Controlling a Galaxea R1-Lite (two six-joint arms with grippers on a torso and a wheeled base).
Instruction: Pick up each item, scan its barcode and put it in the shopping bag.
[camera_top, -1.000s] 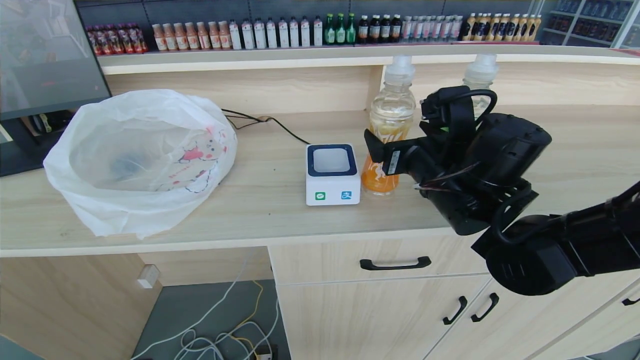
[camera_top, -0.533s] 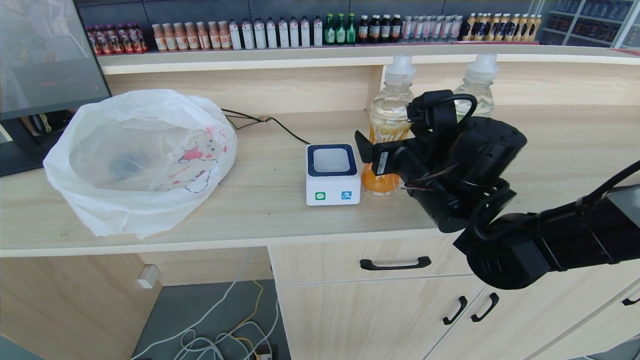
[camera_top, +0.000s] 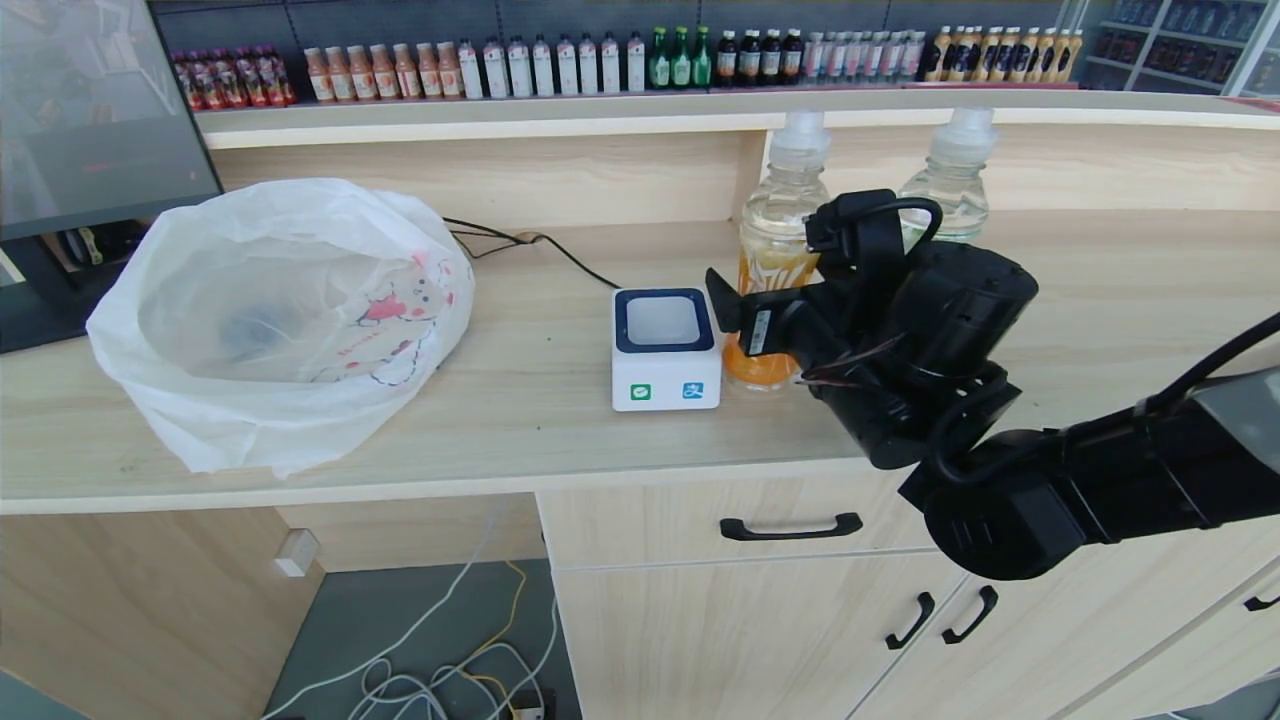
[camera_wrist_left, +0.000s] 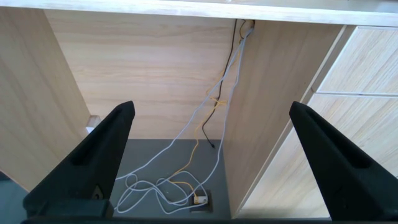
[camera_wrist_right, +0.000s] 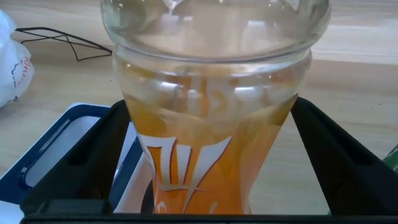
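Left gripper (camera_wrist_left: 211, 109): fingers spread wide with nothing between them. It sits low and faces the cables (camera_wrist_left: 205, 130) under the counter.
Right gripper (camera_wrist_right: 211, 109): fingers spread, one on each side of the orange bottle. We cannot tell whether the pads touch the plastic.
Orange bottle (camera_top: 778, 245): upright on the counter (camera_top: 520, 400), cap on, its narrow waist between the right gripper's fingers. We judge the pick to be the step in hand, with the gripper placed and the squeeze not yet made.
Scanner (camera_top: 665, 345): just beside the right gripper on its left, window facing up. The next move calls for closing on the waist, lifting straight up before going sideways, then turning the label toward the window. We see no barcode from here.
Shopping bag (camera_top: 280, 300): well apart from the right gripper, beyond the scanner to the left, mouth open upward. It is the last stop for this item.
Clear bottle (camera_top: 950, 180): behind the right gripper and to its right, upright and near. The wrist must not brush it on the lift.
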